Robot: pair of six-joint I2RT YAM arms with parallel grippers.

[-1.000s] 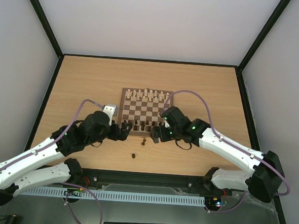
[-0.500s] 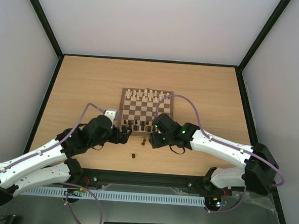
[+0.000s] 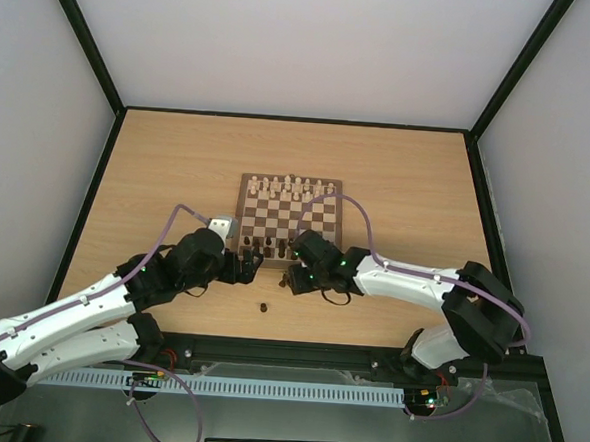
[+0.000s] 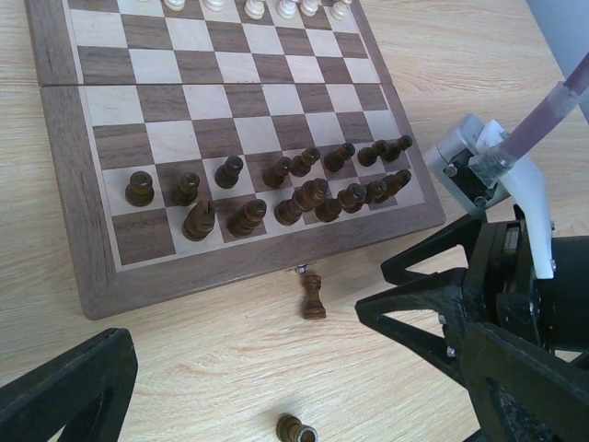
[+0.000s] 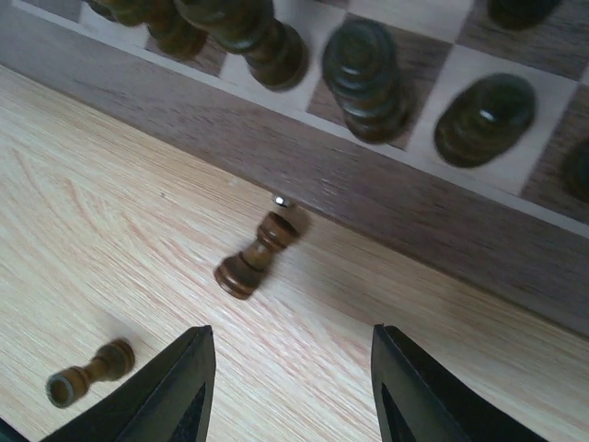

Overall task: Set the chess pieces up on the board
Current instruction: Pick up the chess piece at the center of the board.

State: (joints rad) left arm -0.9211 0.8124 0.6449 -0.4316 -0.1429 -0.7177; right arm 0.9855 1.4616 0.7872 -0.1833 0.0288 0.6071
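The board (image 3: 245, 193) lies mid-table with several dark chess pieces (image 4: 248, 216) standing on its two near rows. One dark piece (image 5: 258, 256) lies tipped on the table against the board's near border (image 5: 414, 212). Another dark piece (image 5: 90, 371) lies further toward me. My right gripper (image 5: 290, 345) hangs low and open just short of the tipped piece, nothing between its fingers. In the left wrist view its fingers (image 4: 405, 324) point at that piece (image 4: 314, 297) from the right. My left gripper (image 3: 250, 263) stands wide open and empty by the board's near left corner.
Cream-white pieces (image 3: 292, 188) fill the board's far rows. The two arms' wrists sit close together in front of the board. A black frame borders the table.
The right arm has swung left and off the board down to the tipped piece, its jaws narrowing. The left arm has barely shifted.
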